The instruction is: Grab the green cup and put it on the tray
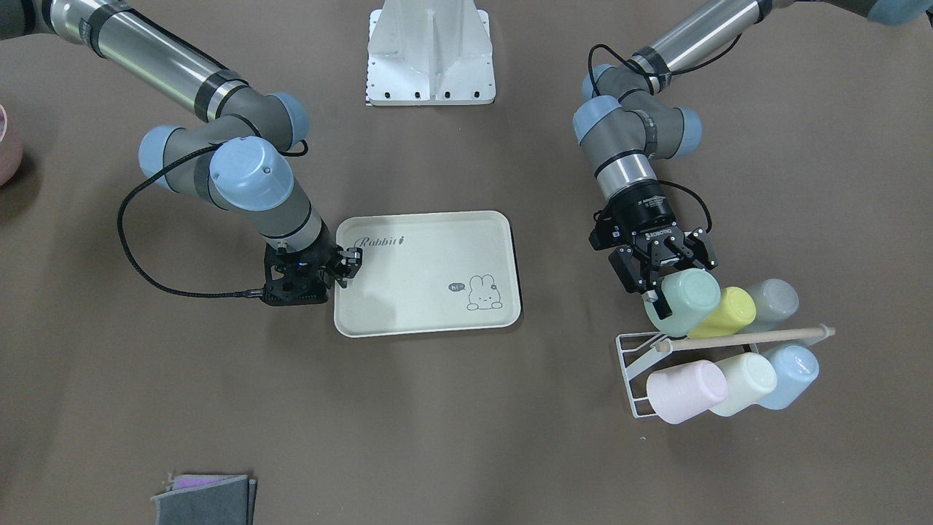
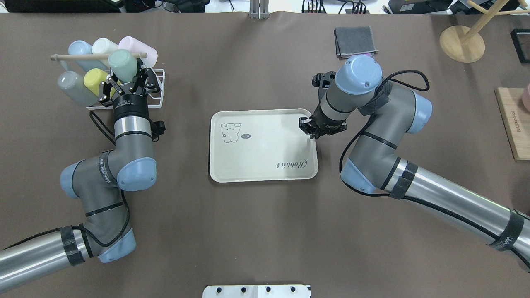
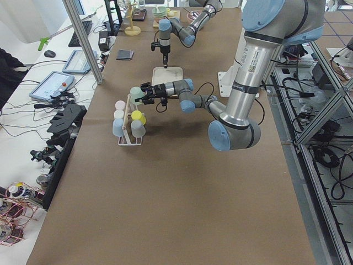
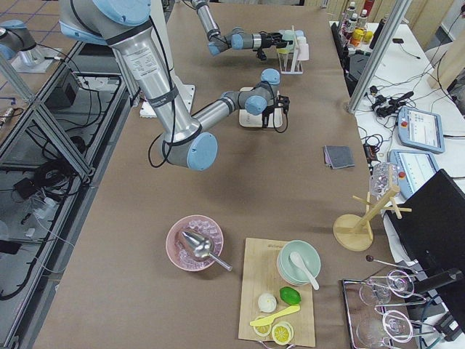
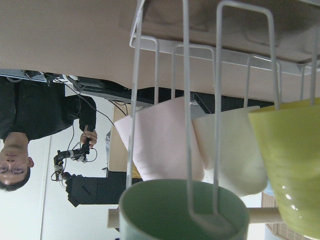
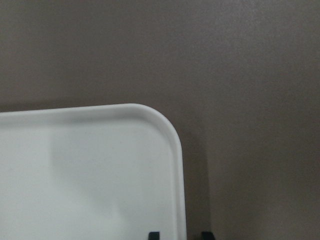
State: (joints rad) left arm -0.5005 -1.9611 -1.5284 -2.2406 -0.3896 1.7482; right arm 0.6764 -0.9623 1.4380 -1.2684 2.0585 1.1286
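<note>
- The left pincer (image 2: 125,78) is spread wide and grips the cup (image 2: 122,62) by its sides, near the mouth. The mouth faces down and the base points up.
- The cup is tilted over the rack (image 1: 633,379), not yet free. The peg (image 5: 216,125) slants up from the rack, across the pincer's line, and its looped tip sits just inside the mouth.
- The step in hand looks like drawing the cup off the peg. It is best to pull up along the peg's line, without twisting, until the loop clears the rim.
- The yellow cup (image 5: 287,165) is just beside the pincer's outer finger, so a sideways swing could knock it. The rod (image 1: 751,337) lies across the rack just beyond the fingertips, so the pincer should go up and back, not forward.
- The plastic looks smooth and tapered, so a firm squeeze suits it and the wrist should stay level. The cup should turn upright only once it is clear.
- The tray (image 2: 265,140) lies well off to the pincer's inner side, across bare table. The cup should travel high and come down on the flat middle.
- The right pincer (image 2: 308,127) is narrow and opening across the tray's rim at a corner, as if to let go of it. The set-down should keep well apart from it.
</note>
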